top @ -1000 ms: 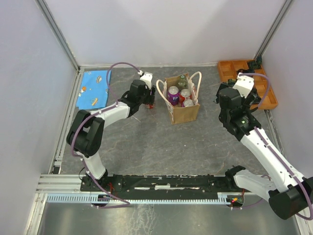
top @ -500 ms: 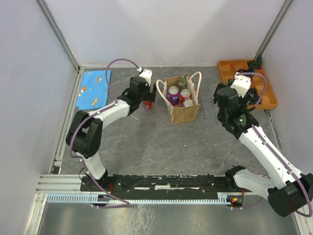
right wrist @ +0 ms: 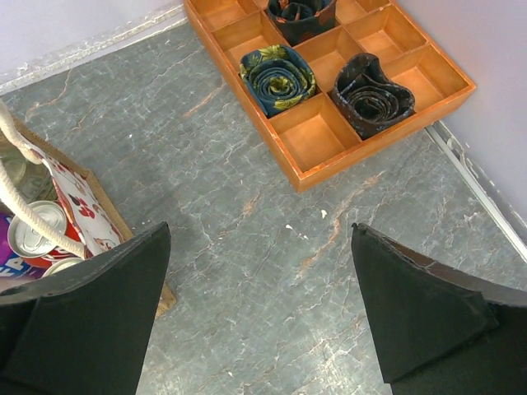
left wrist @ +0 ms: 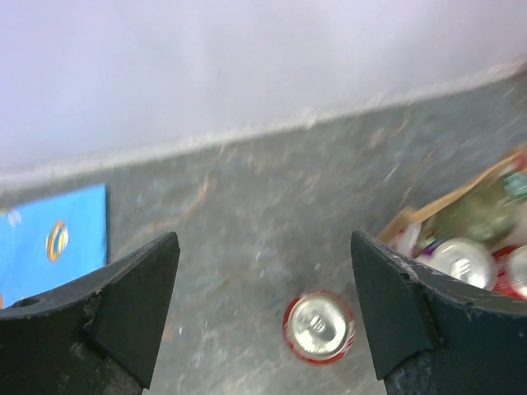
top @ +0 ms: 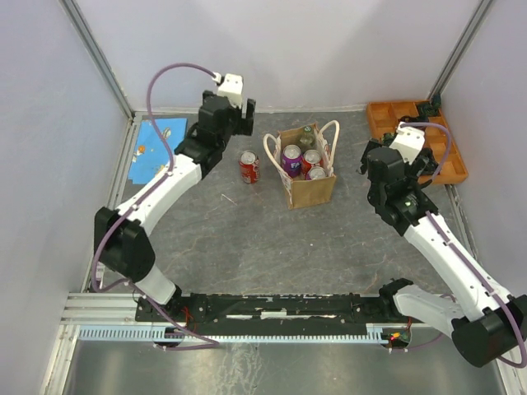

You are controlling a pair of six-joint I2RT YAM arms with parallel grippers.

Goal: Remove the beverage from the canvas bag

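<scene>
— Since one red can already stands outside the canvas bag, what step do I tag?

— Between picks, I'd judge. The can's out and free: upright on the bench just left of the bag, toward the far edge, nothing touching it.

— Left pincer?

— Spread wide, empty, hanging high near the far edge, left of the bag. In its wrist view the can sits below the gap and a bit right, well clear of both fingers.

— So the task is done?

— One drink is out, so arguably. But the bag holds more: purple can, red cans beside it, green bottle at the far end. The bag is upright, mid-bench near the far edge.

— Next move?

— If more come out, swing the left pincer right over the bag mouth, drop straight in and close on the purple can, which is nearest that side. They're packed tight, so there's little finger room.

— Right pincer?

— Also wide apart, holding nothing. It's over bare bench between the bag and the orange tray in the far right corner.
</scene>
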